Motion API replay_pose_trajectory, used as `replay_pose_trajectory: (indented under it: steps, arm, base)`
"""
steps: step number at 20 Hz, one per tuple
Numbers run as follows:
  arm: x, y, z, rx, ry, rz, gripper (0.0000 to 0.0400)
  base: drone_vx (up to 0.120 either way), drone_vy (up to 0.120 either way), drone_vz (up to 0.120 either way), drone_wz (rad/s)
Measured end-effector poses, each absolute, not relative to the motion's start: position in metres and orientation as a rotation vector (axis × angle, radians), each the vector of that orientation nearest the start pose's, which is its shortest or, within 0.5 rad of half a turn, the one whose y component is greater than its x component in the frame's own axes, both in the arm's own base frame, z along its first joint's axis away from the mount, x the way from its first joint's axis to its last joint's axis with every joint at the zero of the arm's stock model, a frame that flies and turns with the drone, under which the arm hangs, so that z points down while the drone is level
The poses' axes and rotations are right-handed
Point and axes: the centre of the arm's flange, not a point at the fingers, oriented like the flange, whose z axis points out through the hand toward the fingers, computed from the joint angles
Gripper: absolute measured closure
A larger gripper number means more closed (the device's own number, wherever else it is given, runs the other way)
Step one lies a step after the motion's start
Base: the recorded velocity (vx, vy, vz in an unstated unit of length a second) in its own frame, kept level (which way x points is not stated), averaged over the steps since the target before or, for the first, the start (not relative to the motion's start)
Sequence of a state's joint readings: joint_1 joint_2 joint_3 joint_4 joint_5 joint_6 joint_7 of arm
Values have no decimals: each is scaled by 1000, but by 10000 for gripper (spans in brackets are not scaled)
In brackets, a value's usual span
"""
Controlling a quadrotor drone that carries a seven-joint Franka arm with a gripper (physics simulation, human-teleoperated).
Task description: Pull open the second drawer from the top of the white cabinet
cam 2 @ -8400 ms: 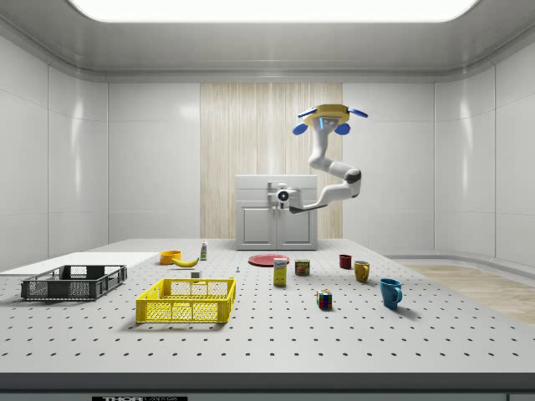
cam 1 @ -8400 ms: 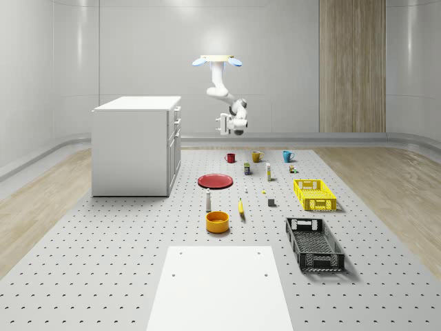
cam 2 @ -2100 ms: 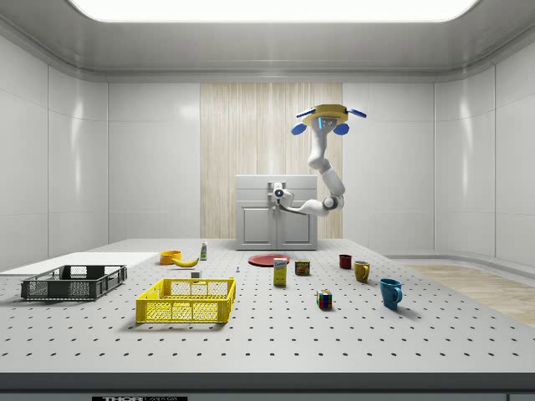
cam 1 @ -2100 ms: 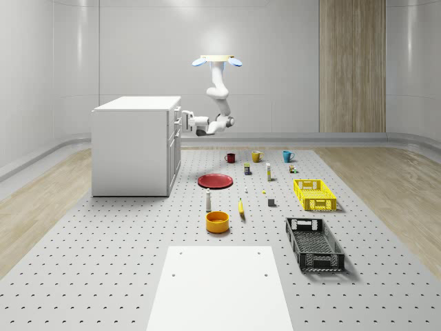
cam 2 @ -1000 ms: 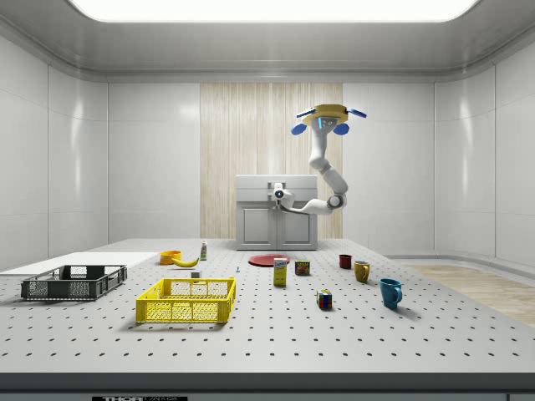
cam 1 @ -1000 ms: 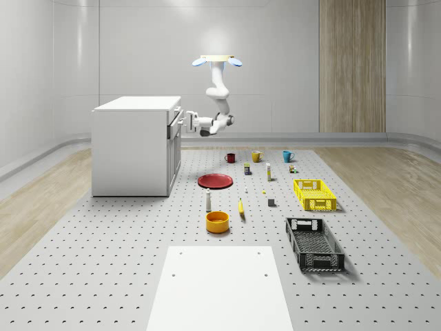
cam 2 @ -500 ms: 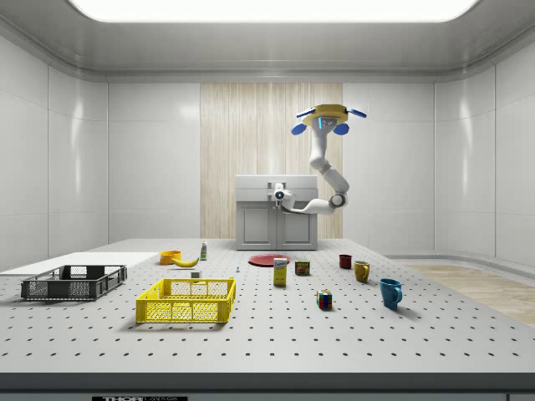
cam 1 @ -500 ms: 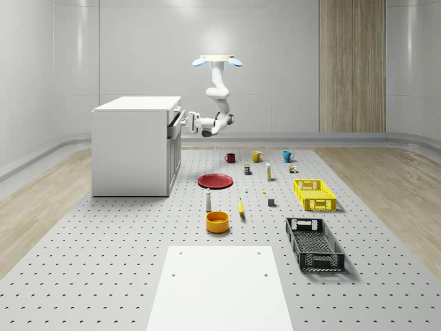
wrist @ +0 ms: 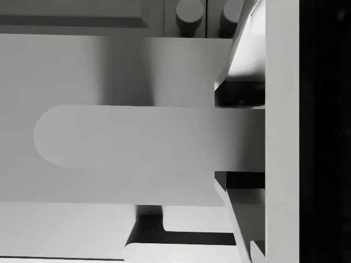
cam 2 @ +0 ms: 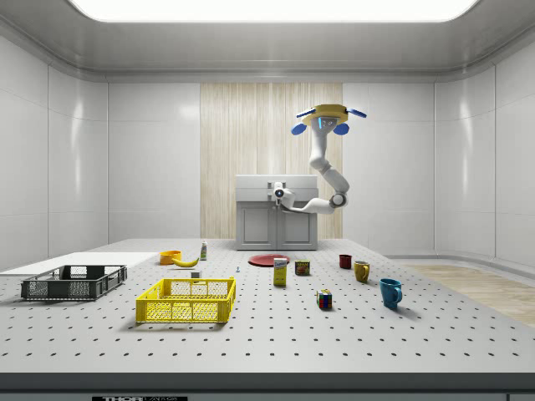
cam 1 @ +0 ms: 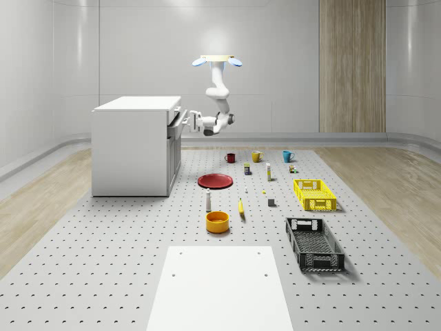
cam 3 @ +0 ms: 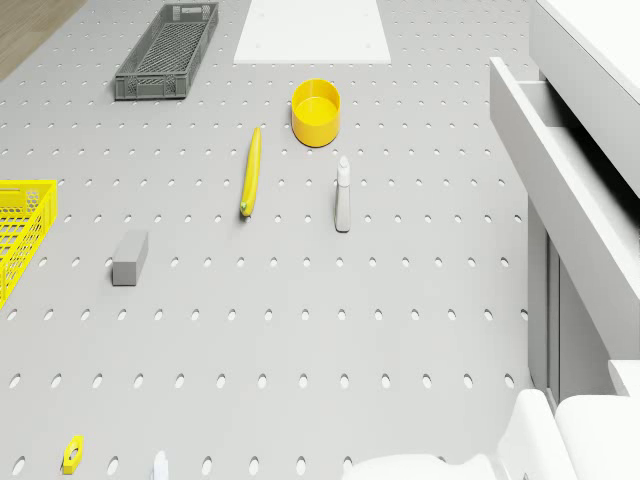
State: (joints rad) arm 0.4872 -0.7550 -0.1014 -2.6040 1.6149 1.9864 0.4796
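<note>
Sliding out with the gripper (cam 1: 190,121), whose fingers clamp the handle (wrist: 126,137), the drawer (cam 1: 176,118) has emerged from the cabinet (cam 1: 134,145) while the drone (cam 1: 217,61) hovers, leaving the pull underway.

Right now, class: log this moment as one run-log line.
drone: hovering beside white cabinet | gripper: shut on handle | drawer: partly open

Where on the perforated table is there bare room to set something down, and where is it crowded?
Bare stretches: beside the white mat on either side up to the black crate, and in front of the white cabinet toward the orange bowl. Crowded: the cluster from the red plate and mugs to the yellow crate.
</note>
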Motion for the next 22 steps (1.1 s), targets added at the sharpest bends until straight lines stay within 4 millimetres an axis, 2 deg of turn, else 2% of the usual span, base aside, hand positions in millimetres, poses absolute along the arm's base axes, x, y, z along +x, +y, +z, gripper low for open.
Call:
replay_pose_trajectory:
  steps: [1,5,7,8,11,13,16,21,22]
  arm:
    - [310,184,557,-1497,577,577,242]
    - [308,172,563,-1489,603,604,278]
    - [307,167,564,-1488,620,619,265]
    - [305,164,572,-1499,646,637,204]
    - [306,154,569,-1503,625,618,227]
    - [305,148,572,-1503,646,634,205]
    - [307,143,566,-1500,612,606,251]
    - [307,135,566,-1497,609,606,256]
    - [306,132,569,-1495,633,627,230]
  base:
    - [0,0,0,0]
    - [0,0,0,0]
    - [0,0,0,0]
    - [0,0,0,0]
    - [0,0,0,0]
    - [0,0,0,0]
    - [0,0,0,0]
    - [0,0,0,0]
    - [0,0,0,0]
